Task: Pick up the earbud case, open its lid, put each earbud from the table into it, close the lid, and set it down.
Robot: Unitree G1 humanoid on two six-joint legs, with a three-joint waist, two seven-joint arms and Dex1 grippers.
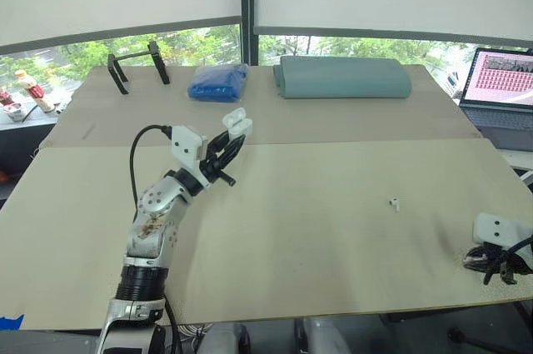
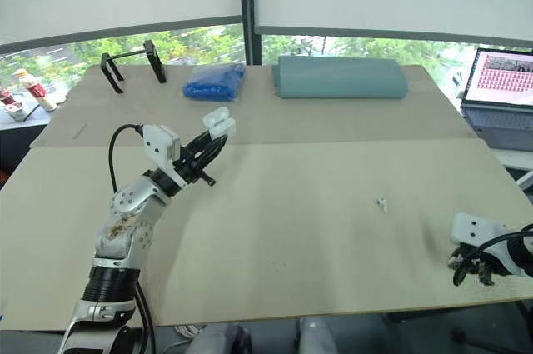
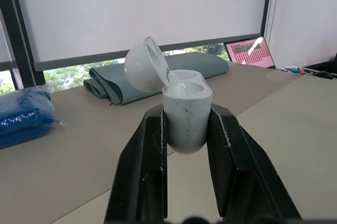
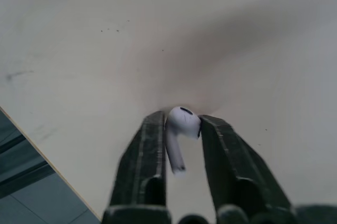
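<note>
"Holding anything yet?"

"Both sides, yes. My left gripper (image 1: 230,142) is clamped on the lower body of the earbud case (image 3: 185,118). It is raised off the table (image 1: 333,271), on the near side of the rolled green mat (image 1: 341,77) and off toward the mat's left end. The lid (image 3: 145,63) is already swung back on its hinge, so the mouth is open."

"And the right?"

"My right gripper (image 4: 182,123) is well apart from the mat, on its near side and past its right end. The fingers are pinched on one earbud (image 4: 179,137), with the head between the tips and the stem pointing back along them. Whether the tips rest on the tabletop or sit just above it, I can't quite tell from the wrist view. The other earbud (image 1: 394,203) lies loose on the table, on the near side of the mat's right end, roughly between the mat and my right gripper."

"How will they handle?"

"Light, hard, glossy plastic, all of it. The case is rounded, and I judge it would squirt out of a loose pinch. I want the fingers flat on its two sides below the hinge line, because squeezing the lid would strain the hinge. The bud is tiny and smooth and likely to twist in the pads. That means gentle pressure on the head, with the stem left free to find its well. Next I'd carry it over to the case and seat it stem first"
</note>
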